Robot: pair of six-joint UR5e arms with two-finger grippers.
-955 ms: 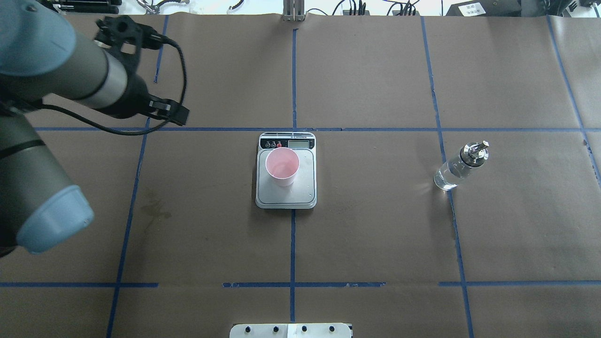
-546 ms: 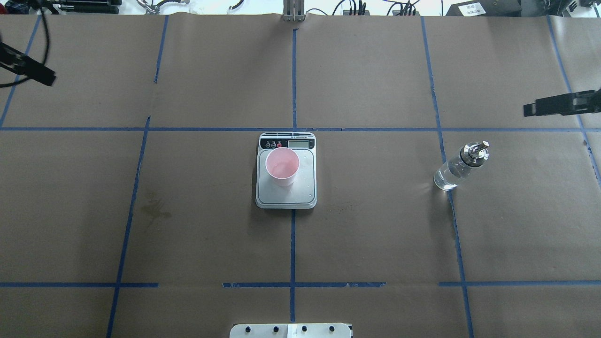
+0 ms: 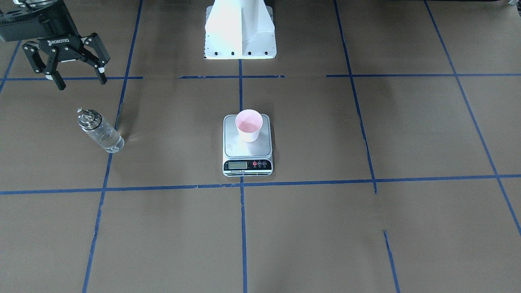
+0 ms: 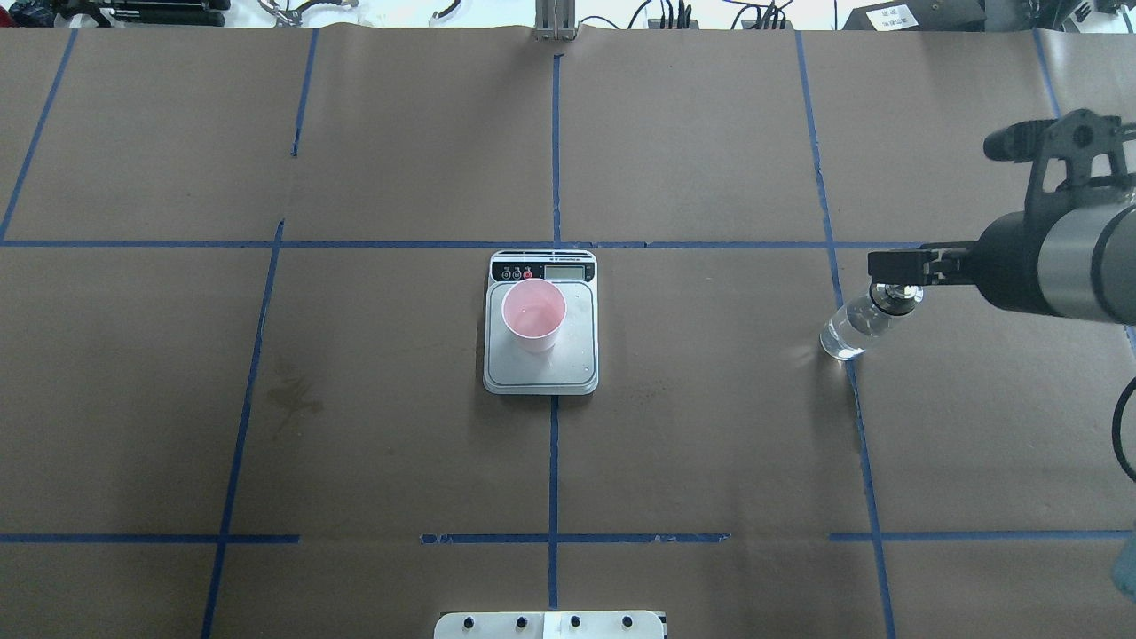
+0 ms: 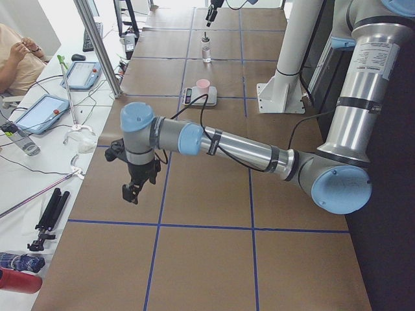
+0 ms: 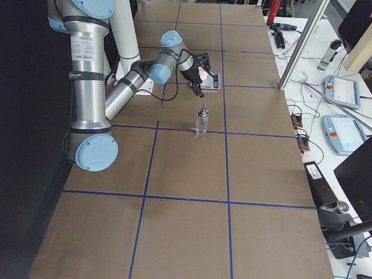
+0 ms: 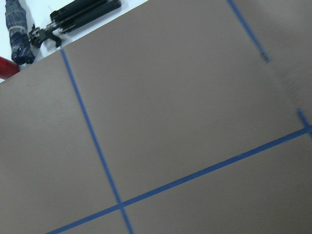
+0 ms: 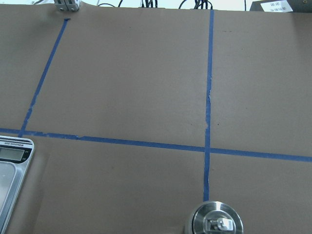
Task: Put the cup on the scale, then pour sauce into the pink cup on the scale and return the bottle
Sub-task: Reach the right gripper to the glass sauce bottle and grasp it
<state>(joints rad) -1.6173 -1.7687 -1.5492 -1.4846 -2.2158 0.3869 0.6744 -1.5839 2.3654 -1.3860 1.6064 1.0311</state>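
Observation:
The pink cup [image 4: 533,313] [image 3: 249,125] stands upright on the steel scale [image 4: 577,359] [image 3: 232,148] at the table's middle. The glass bottle [image 4: 854,327] [image 3: 101,132], holding clear sauce, stands upright off to the robot's right. My right gripper [image 3: 80,80] [image 4: 896,266] hangs open above the bottle, a little to the robot's side of it, with nothing between its fingers. The right wrist view looks down on the bottle's silver cap [image 8: 216,223] and the scale's corner [image 8: 9,165]. My left gripper [image 5: 131,189] shows only in the exterior left view, over the table's far left end; I cannot tell its state.
Blue tape lines divide the brown paper table cover. The white robot pedestal [image 3: 240,32] stands at the table's robot side. A side desk with tablets [image 5: 48,111], a tripod [image 5: 48,217] and a seated person [image 5: 19,55] lies along the table's far side.
The left arm has swung out of the overhead view to the left. The right arm has come in from the right, and its gripper now hangs over the bottle's cap. Cup, scale and bottle have not moved.

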